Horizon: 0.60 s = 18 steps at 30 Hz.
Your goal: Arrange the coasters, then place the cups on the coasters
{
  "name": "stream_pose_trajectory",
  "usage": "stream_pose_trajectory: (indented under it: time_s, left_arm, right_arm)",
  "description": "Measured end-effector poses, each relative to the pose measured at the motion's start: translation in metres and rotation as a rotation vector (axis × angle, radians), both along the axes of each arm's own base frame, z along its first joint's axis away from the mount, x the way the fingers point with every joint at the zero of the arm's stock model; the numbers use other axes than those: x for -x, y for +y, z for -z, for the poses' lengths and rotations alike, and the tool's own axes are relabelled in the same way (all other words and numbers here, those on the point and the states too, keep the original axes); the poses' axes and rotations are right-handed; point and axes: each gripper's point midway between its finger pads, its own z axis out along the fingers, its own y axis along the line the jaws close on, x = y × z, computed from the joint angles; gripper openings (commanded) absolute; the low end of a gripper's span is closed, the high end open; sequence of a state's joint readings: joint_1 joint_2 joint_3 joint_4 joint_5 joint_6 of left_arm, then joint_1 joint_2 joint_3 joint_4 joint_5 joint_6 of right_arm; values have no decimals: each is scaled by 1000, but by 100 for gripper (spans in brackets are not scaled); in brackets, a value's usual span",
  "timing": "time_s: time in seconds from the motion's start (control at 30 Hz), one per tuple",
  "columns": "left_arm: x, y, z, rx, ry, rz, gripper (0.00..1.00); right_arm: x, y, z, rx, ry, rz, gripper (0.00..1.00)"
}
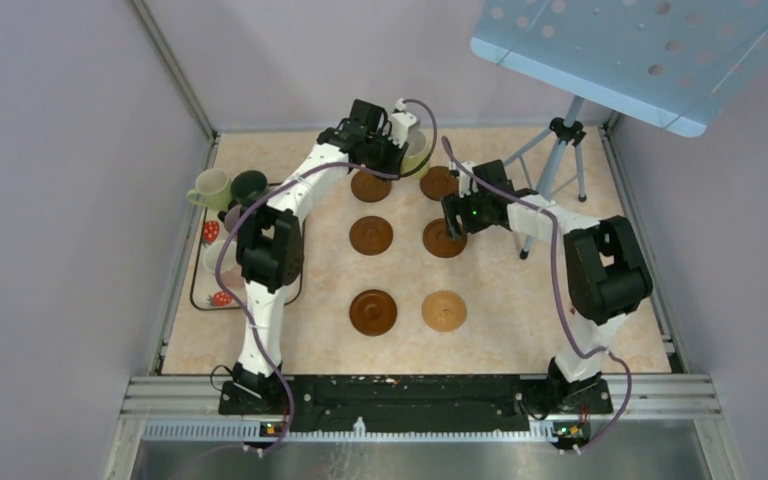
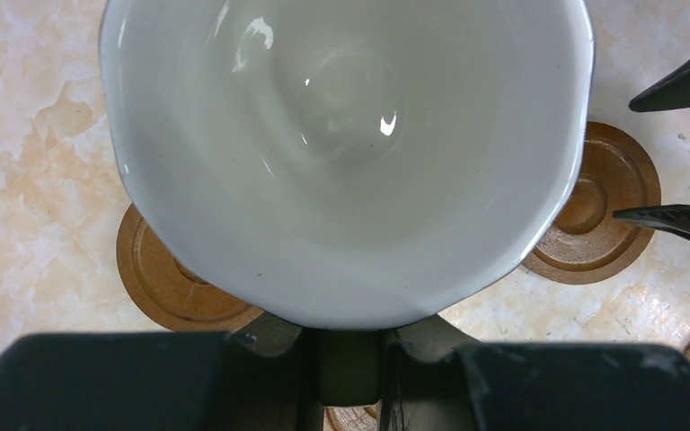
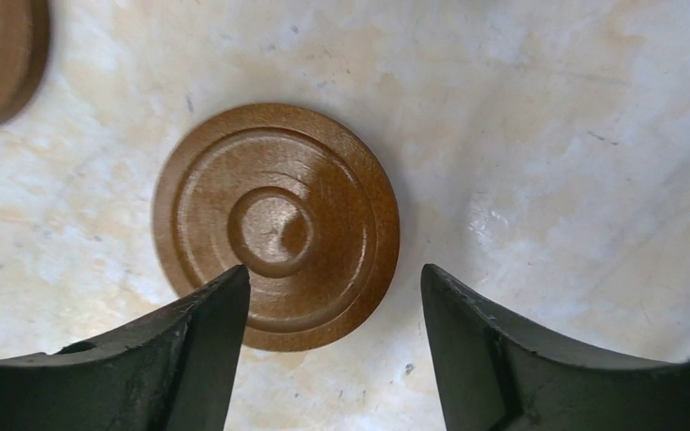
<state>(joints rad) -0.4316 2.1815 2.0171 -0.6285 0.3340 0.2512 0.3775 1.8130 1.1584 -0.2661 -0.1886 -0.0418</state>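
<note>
1. The six coasters lay flat on the table in two lines of three, going from the near edge to the far edge. Five were dark brown. The tan coaster was the one closest to the near edge on the right side.
2. So the coaster job looked done, or very nearly done.
3. The right gripper hung just over the middle coaster of the right line. Its fingers were spread apart and held nothing. The coaster lay flat on the table under them.
4. The left gripper pinched the handle of a light green cup. The cup was close to the far edge of the table, above the gap between the two far coasters. It looked lifted up, not set down.
5. No cup sat on any coaster.
6. A second light green cup and a dark green cup stood by the left edge of the table, at the far end of the strawberry tray. More cups there were partly hidden under the left arm, so I could not count them.
7. I think nearly all the cup job was left. The held cup had to go down on a coaster, and then the others, one by one.
</note>
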Motion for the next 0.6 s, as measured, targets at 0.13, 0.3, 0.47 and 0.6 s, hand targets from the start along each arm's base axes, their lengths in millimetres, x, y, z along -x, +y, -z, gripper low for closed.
stream_pose_trajectory:
  time_s: [0.13, 0.3, 0.47, 0.6]
  left_arm:
    - [-1, -2, -5, 5, -5, 4, 0]
    - [-15, -12, -20, 21, -41, 21, 0]
    - [-20, -22, -22, 17, -59, 44, 0]
    - [-15, -29, -9, -6, -36, 66, 0]
  right_arm:
    - [-4, 3, -34, -70, -49, 23, 72]
    - [-11, -3, -87, -177, -138, 36, 72]
    - [-6, -18, -111, -206, -195, 50, 72]
    - [6, -28, -104, -190, -175, 45, 72]
